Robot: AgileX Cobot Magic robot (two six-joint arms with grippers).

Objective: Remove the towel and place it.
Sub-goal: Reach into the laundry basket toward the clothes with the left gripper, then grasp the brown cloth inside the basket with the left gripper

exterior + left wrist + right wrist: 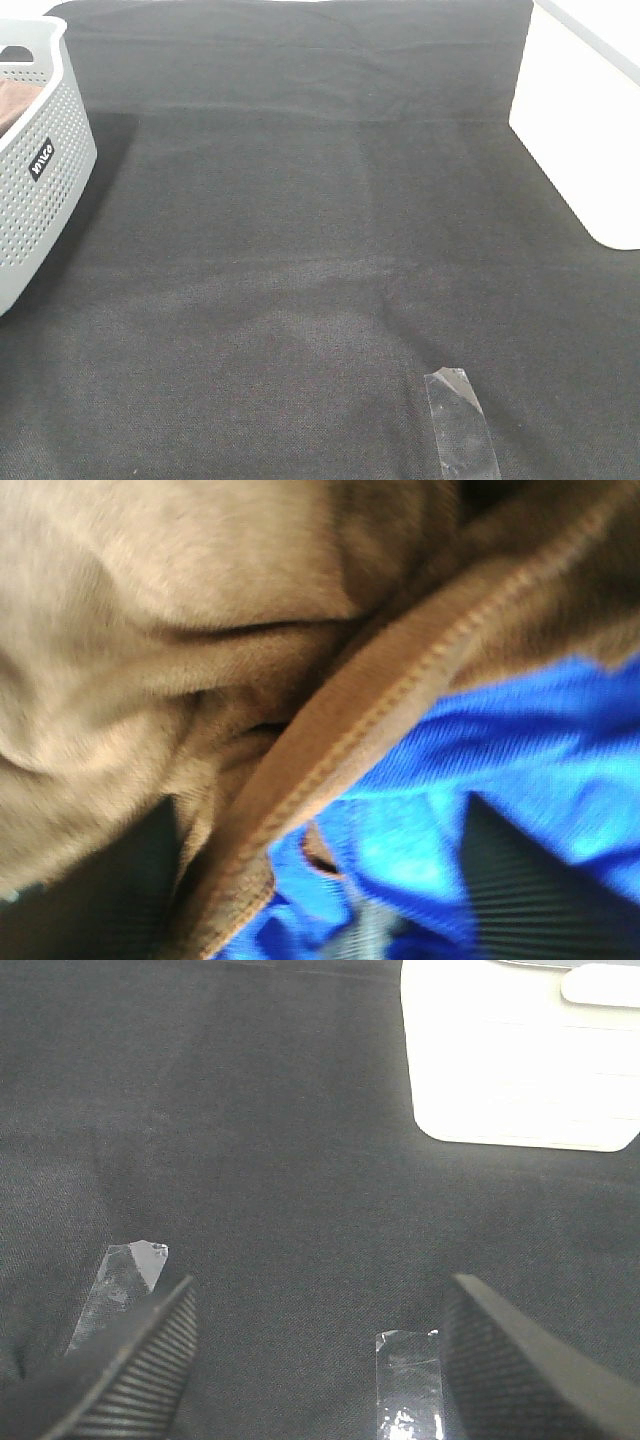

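Note:
The brown plush towel (180,630) fills the left wrist view, bunched up, with its stitched edge running diagonally over a blue cloth (470,770). My left gripper (320,900) is open right over them, its dark fingers (530,880) on either side of the stitched edge. A patch of the brown towel (15,100) shows inside the grey basket (45,200) in the high view. My right gripper (320,1360) is open and empty, over the black table cloth (280,1160). Neither gripper shows in the high view.
The perforated grey basket stands at the table's left edge. The black table cloth (320,250) covers the table. Strips of clear tape (460,420) lie on it near the front; two tape pieces (125,1280) show by my right fingers. A white plastic bin stands at the right.

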